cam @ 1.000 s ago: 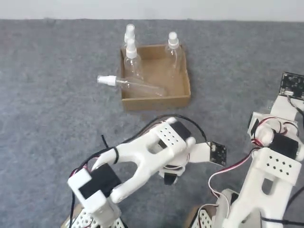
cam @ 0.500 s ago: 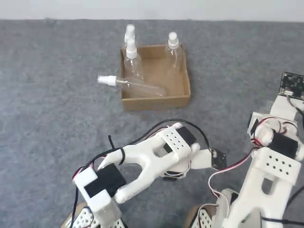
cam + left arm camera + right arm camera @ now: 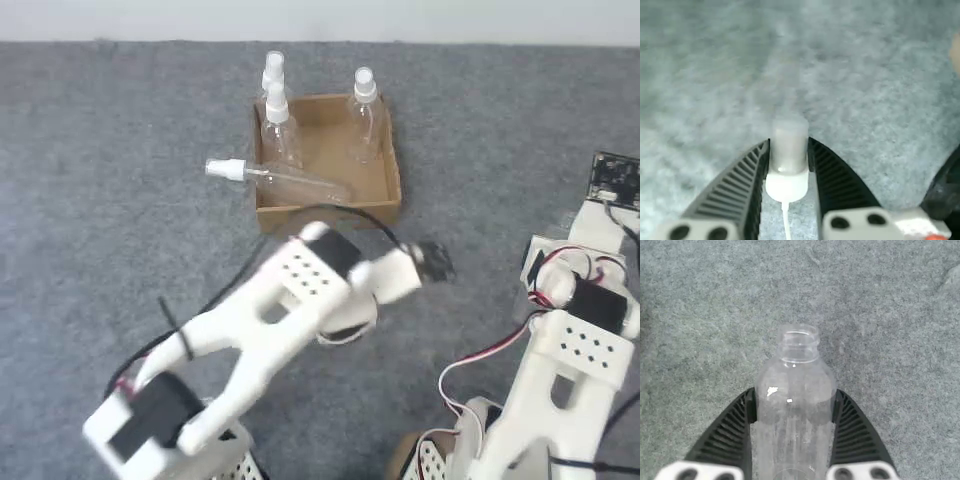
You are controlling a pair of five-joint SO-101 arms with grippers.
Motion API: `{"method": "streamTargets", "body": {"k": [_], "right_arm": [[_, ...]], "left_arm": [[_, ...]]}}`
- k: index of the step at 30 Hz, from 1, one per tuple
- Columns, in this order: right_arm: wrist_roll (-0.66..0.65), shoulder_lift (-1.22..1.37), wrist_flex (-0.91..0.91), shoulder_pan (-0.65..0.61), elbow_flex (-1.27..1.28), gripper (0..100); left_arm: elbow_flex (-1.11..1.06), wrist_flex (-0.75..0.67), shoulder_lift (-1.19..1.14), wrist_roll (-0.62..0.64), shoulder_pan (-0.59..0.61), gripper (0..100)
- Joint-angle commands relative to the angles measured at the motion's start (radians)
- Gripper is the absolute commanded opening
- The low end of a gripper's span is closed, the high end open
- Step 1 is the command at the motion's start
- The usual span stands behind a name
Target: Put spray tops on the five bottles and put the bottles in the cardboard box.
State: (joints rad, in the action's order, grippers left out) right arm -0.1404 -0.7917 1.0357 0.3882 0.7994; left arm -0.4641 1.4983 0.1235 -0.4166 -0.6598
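L gripper (image 3: 788,146): closed snug on spray top (image 3: 788,165), pads either side of the collar, nozzle end poking past the tips, thin dip tube trailing back toward the wrist. Gripped at the collar prob. to leave the tube free for feeding into a neck.

R gripper (image 3: 794,401): closed round the body of the uncapped bottle (image 3: 794,385), mouth open and pointing away from the wrist, grey felt table (image 3: 700,300) beneath. Held just below the shoulder, likely so the neck stays clear for the top; serves as a fixture.

Further out, high view: L arm (image 3: 300,285) stretched mid-table, R arm (image 3: 570,345) off to the side, well apart.

Beyond: cardboard box (image 3: 330,215) w/ four capped bottles. Two upright inside (image 3: 277,125) (image 3: 365,115), one at back corner (image 3: 272,72) (inside or just behind, can't tell), one lying across the side wall (image 3: 285,180), cap hanging outside.

Fifth bottle left to cap and box.
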Motion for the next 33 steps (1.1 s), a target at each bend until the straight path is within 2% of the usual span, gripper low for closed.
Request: {"method": "streamTargets", "body": {"k": [1,9,15,33], "right_arm": [[0.009,-0.045,-0.022,0.001,-0.038,0.6],[0.011,-0.097,0.061,-0.070,-0.069,0.6],[0.084,-0.213,0.099,-0.176,-0.055,0.6],[0.083,-0.268,0.018,-0.680,-0.006,0.7]], "left_arm": [[0.002,0.014,0.180,0.071,0.072,1],[0.012,-0.005,0.371,0.140,0.180,1],[0.010,-0.052,0.479,0.204,0.282,1],[0.010,-0.206,0.786,0.448,0.575,1]]}}
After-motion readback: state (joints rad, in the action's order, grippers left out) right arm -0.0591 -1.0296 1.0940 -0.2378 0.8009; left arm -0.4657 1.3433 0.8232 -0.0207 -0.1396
